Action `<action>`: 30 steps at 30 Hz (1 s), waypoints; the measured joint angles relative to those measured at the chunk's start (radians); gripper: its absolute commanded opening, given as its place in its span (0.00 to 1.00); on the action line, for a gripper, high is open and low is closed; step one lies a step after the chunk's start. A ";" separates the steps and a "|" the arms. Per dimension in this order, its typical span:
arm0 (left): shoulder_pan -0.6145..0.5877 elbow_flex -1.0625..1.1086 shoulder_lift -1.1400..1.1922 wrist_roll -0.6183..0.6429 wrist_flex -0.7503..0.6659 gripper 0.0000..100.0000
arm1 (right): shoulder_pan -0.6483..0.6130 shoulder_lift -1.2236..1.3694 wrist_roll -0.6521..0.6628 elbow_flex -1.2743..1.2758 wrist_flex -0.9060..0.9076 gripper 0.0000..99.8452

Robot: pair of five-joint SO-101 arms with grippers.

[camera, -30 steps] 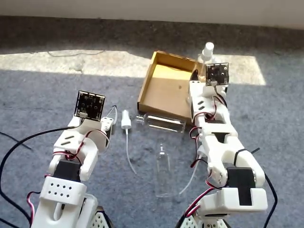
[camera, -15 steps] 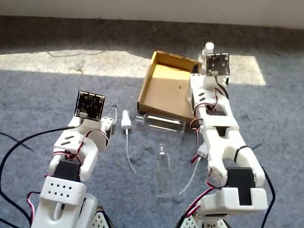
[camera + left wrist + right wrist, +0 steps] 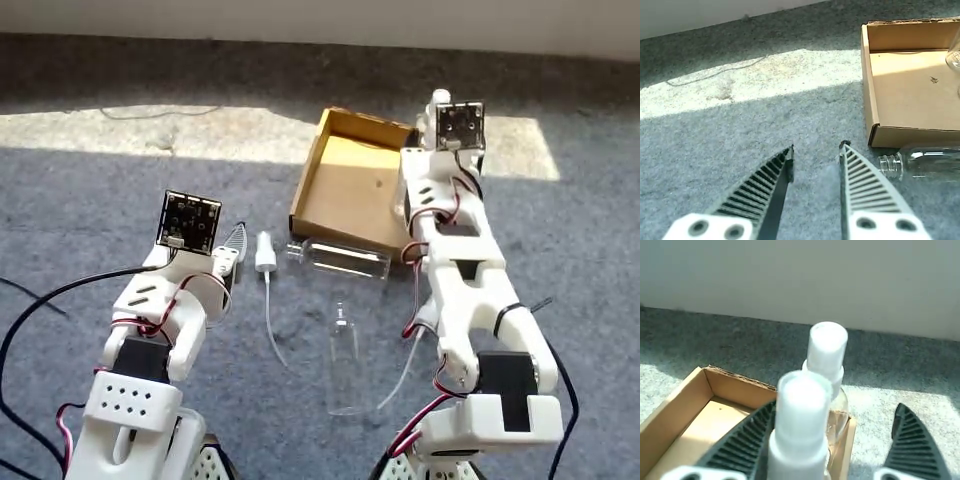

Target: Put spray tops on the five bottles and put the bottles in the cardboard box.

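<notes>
Cardboard box [image 3: 350, 195] sits on the grey carpet [image 3: 150, 190], and everything else is scattered in and around it. The right gripper [image 3: 837, 412] is up at the box's far right corner with its jaws spread wide, not clamping anything. One capped bottle [image 3: 799, 410] stands upright between the jaws, right against one finger. A second capped bottle [image 3: 826, 352] stands just behind it at that same corner (can't tell if it's inside the box wall or just outside). Both have white spray tops on.

The left gripper [image 3: 817, 148] hangs over bare carpet off the box's near left corner, jaws apart with nothing between them.

An uncapped bottle [image 3: 340, 257] lies on its side just beside the box's near wall, running along it. Another uncapped bottle [image 3: 343, 360] lies further out from that wall, toward the arms' bases. A loose spray top [image 3: 264, 250] lies on the carpet near the box's near left corner, its thin tube trailing away from the box.
</notes>
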 measured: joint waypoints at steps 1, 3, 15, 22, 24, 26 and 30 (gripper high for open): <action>0.000 0.000 0.000 0.000 0.000 0.15 | 0.000 0.000 0.000 -0.018 0.018 0.29; 0.000 0.000 0.000 0.000 0.000 0.15 | 0.000 0.000 0.000 -0.057 0.049 0.29; 0.000 0.000 0.000 0.000 0.000 0.15 | 0.000 -0.044 0.000 -0.209 0.219 0.29; 0.000 0.000 0.000 0.000 0.000 0.15 | 0.000 -0.222 0.000 -0.227 0.339 0.29; 0.000 0.000 0.000 0.000 0.000 0.15 | 0.000 -0.269 0.000 -0.227 0.377 0.29; 0.000 0.000 0.000 0.000 0.000 0.15 | 0.000 -0.321 0.000 -0.227 0.439 0.29; 0.000 0.000 0.000 0.000 0.000 0.15 | 0.009 -0.460 0.000 -0.227 0.618 0.29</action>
